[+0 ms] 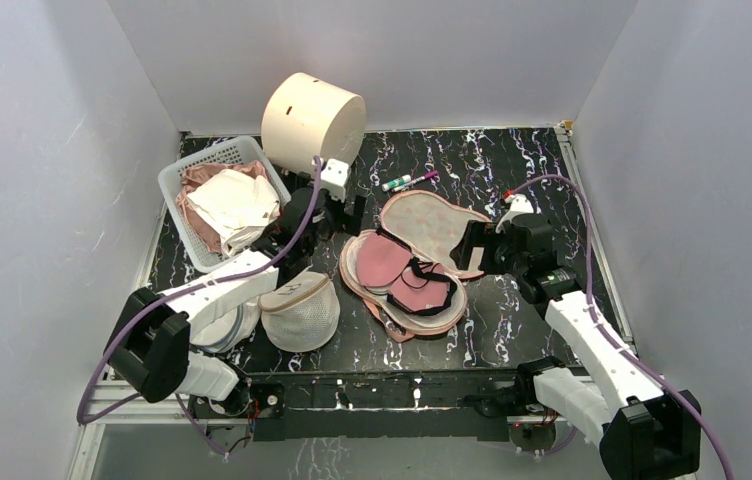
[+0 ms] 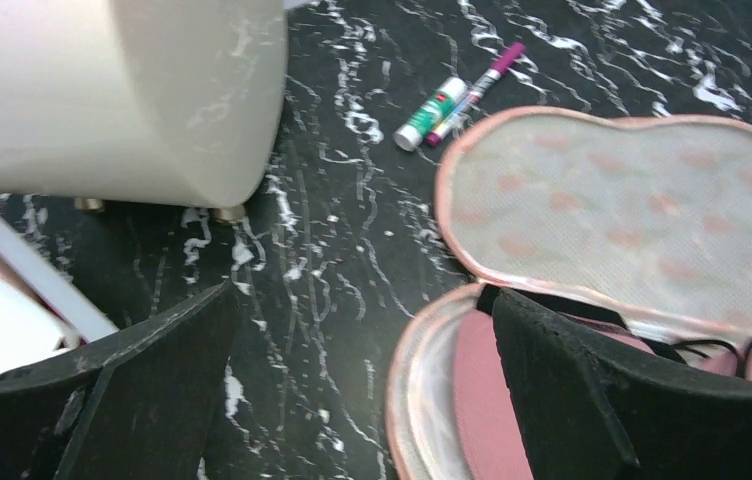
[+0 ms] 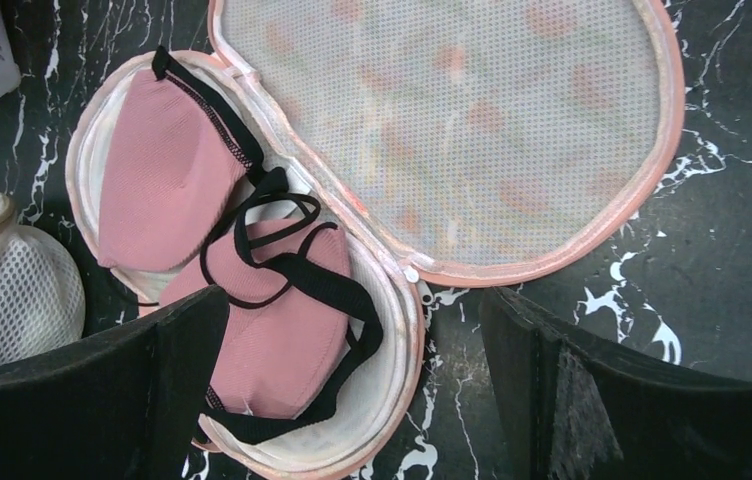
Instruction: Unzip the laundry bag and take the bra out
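Soft matt cloth bra (image 3: 162,180) in mesh-lined laundry bag (image 3: 472,130), glossy marbled table (image 3: 742,250)

Bra (image 1: 404,277) uncovered from above; laundry bag lid (image 1: 432,225) far side, mesh bag (image 1: 299,310) left.

The left pincer (image 2: 362,300) gapes wide at the frame's bottom over the dark marbled desk (image 2: 342,200). Right, the laundry bag (image 2: 632,210) lies open, pink bra (image 2: 477,390) inside. Upper left, a cream drum (image 2: 112,90); top centre, a marker (image 2: 477,92).
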`<action>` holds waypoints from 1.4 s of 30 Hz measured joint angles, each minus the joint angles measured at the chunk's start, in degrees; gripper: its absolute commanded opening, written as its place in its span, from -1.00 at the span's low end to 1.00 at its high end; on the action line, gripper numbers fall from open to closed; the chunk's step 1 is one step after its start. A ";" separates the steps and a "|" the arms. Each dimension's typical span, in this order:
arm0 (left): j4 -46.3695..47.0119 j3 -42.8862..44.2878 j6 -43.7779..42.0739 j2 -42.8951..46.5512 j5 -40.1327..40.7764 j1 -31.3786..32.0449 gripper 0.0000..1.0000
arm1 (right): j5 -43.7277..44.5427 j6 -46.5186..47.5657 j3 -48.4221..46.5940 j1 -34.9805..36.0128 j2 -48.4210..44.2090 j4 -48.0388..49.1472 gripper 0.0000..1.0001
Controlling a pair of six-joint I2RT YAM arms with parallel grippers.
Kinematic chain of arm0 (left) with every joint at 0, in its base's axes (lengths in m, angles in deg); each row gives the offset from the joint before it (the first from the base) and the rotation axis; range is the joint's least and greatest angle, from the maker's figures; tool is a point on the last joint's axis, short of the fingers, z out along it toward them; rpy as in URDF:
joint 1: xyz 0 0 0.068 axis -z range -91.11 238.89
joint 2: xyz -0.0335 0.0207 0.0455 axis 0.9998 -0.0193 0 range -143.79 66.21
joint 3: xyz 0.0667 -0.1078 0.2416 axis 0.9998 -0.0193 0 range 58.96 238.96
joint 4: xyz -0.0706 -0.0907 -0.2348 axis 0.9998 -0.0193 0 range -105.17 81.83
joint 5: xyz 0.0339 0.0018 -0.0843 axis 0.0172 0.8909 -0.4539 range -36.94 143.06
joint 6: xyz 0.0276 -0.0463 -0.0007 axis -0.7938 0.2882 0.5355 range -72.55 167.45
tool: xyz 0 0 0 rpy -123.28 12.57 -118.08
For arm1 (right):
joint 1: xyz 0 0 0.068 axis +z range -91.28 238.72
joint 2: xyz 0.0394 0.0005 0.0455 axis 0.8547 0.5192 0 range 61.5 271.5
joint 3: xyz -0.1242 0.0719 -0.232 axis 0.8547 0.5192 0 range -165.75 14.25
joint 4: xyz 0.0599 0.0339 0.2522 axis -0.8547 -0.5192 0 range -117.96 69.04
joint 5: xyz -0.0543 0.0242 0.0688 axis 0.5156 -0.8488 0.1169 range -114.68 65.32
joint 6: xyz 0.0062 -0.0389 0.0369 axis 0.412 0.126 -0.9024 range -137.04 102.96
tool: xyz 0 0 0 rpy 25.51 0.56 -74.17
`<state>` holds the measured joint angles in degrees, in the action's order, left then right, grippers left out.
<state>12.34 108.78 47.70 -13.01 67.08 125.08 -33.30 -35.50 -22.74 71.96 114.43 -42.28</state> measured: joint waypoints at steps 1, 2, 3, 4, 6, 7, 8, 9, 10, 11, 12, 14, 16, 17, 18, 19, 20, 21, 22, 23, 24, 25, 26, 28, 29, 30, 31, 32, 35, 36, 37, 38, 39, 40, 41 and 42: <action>-0.20 -0.17 -0.11 -0.13 0.28 0.74 0.97 | -0.26 -0.28 0.50 0.00 0.00 0.87 0.94; -0.35 -0.28 -0.26 -0.13 0.48 1.66 0.97 | -0.37 -0.61 1.29 0.00 0.00 2.10 0.94; -0.33 -0.31 -0.59 -0.11 0.87 3.08 0.97 | -0.37 -0.85 2.05 0.00 -0.02 2.95 0.95; -0.39 -0.31 -0.72 -0.11 1.01 4.31 0.97 | -0.33 -1.07 3.21 0.00 -0.09 4.04 0.96; -1.97 -0.31 -0.13 0.00 0.33 6.78 0.97 | 0.15 -1.38 5.92 0.00 -0.92 5.29 0.96; -3.17 -0.31 0.48 0.11 -0.17 7.56 0.97 | 0.35 -1.44 7.04 0.00 -1.77 5.68 0.96; -4.44 -0.31 1.22 0.31 -0.63 7.89 0.97 | 0.57 -1.44 8.41 0.00 -3.06 6.36 0.96; -6.58 -0.31 2.47 0.85 -1.33 8.00 0.97 | 0.85 -1.49 9.66 0.00 -4.72 6.84 0.96; -8.48 -0.33 3.52 1.46 -1.57 7.96 0.97 | 1.14 -1.49 10.54 0.00 -6.29 7.28 0.96; -10.80 -0.33 4.83 2.45 -1.90 7.82 0.97 | 1.29 -1.49 11.26 0.00 -7.82 7.93 0.96; -13.03 -0.33 6.23 3.50 -2.10 7.78 0.97 | 1.38 -1.49 11.74 0.00 -9.22 8.76 0.96; -17.94 0.13 9.03 5.31 -2.69 7.52 0.97 | 1.40 -1.46 12.22 0.00 -10.88 10.75 0.96; -23.43 2.10 11.85 5.51 -3.69 7.37 0.94 | 1.33 -1.46 12.79 0.00 -11.69 12.68 0.96; -26.14 3.50 13.49 4.94 -4.37 7.28 0.92 | 1.27 -1.46 13.14 0.00 -11.89 13.62 0.96; -28.35 4.76 14.73 4.31 -5.09 7.19 0.90 | 1.16 -1.46 13.57 0.00 -12.02 14.49 0.96; -30.84 6.40 16.48 3.26 -6.01 7.04 0.88 | 1.11 -1.49 14.14 0.00 -12.04 15.34 0.96; -32.61 7.76 17.88 1.99 -6.62 6.99 0.86 | 1.01 -1.49 14.62 0.00 -12.04 15.78 0.96; -33.51 8.46 18.84 1.05 -7.15 6.91 0.85 | 0.87 -1.57 15.15 0.00 -12.07 16.24 0.96; -34.64 9.14 20.17 -0.31 -7.78 6.78 0.85 | 0.70 -1.64 15.72 0.00 -12.15 16.52 0.96; -35.17 9.31 20.96 -1.14 -8.17 6.71 0.85 | 0.57 -1.68 16.26 0.00 -12.35 16.87 0.96; -35.98 9.44 22.05 -2.27 -8.63 6.60 0.86 | 0.39 -1.79 16.63 0.00 -12.66 16.85 0.96; -36.46 9.44 22.93 -3.28 -8.87 6.49 0.89 | 0.22 -1.86 16.96 0.00 -13.18 16.85 0.96; -36.96 9.44 23.65 -4.22 -9.05 6.36 0.92 | 0.04 -2.01 17.18 0.00 -13.99 16.81 0.96; -37.53 9.46 24.94 -5.90 -9.38 6.10 0.97 | 0.04 -2.19 17.44 0.00 -15.82 17.20 0.96; -37.75 9.53 25.46 -6.73 -9.60 5.95 0.97 | 0.07 -2.29 17.94 0.00 -17.22 17.68 0.96; -38.03 9.66 25.88 -7.41 -9.73 5.90 0.97 | 0.09 -2.47 18.43 0.00 -18.32 17.77 0.96; -38.40 9.92 26.27 -8.09 -9.88 5.86 0.97 | 0.13 -2.54 18.86 0.00 -19.19 17.94 0.96; -38.75 10.25 26.49 -8.72 -10.08 5.79 0.97 | 0.15 -2.60 19.26 0.00 -19.93 17.94 0.96; -38.84 10.73 26.91 -9.75 -10.21 5.53 0.91 | 0.33 -2.69 19.98 0.00 -20.70 18.12 0.96; -38.86 10.73 26.95 -9.84 -10.21 5.46 0.85 | 0.33 -2.69 19.98 0.00 -20.68 18.16 0.96; -38.82 10.73 26.99 -9.92 -10.21 5.29 0.79 | 0.35 -2.69 19.98 0.00 -20.65 18.23 0.96; -38.77 10.75 27.04 -10.08 -10.23 5.16 0.72 | 0.35 -2.71 19.98 0.00 -20.39 18.21 0.96; -38.80 10.82 27.04 -10.32 -10.32 5.03 0.65 | 0.35 -2.69 19.98 0.00 -20.15 18.21 0.96; -38.73 10.91 26.99 -10.64 -10.51 4.83 0.58 | 0.35 -2.69 19.98 0.00 -20.00 18.21 0.96; -38.69 11.06 26.97 -11.10 -10.73 4.59 0.48 | 0.35 -2.69 19.98 0.00 -19.93 18.21 0.96; -38.60 11.30 26.91 -11.74 -11.13 4.24 0.40 | 0.35 -2.69 19.98 0.00 -19.93 18.21 0.96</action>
<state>-26.26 120.08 74.61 -24.75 55.95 129.32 -32.95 -38.19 -2.76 71.96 94.49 -24.07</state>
